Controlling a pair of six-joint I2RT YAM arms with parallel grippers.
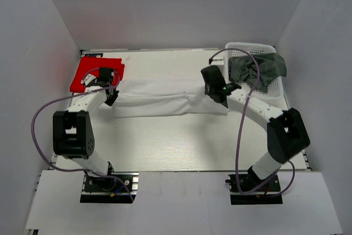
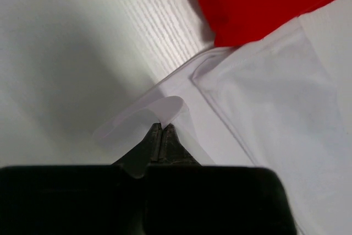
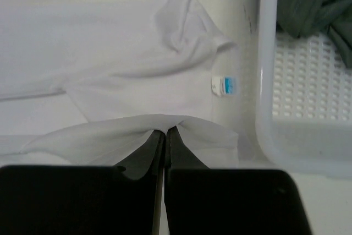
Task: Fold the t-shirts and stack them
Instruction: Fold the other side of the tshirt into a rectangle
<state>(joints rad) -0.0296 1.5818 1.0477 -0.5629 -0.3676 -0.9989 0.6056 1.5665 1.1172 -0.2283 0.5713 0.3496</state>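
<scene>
Between white walls (image 1: 176, 4), a white t-shirt (image 1: 159, 100) spans the pale table (image 1: 181, 147).

We see a pale, wood-grained table (image 1: 165, 147). A white t-shirt (image 1: 165, 100) lies across its middle as a long band running left to right. At the far left corner lies a red t-shirt (image 1: 88, 72), folded flat, its near edge touching the white one's left end. A white lattice basket (image 1: 247, 45) stands at the far right corner. A small white-and-blue tag (image 3: 225, 85) is on the white shirt's end near the basket.
</scene>
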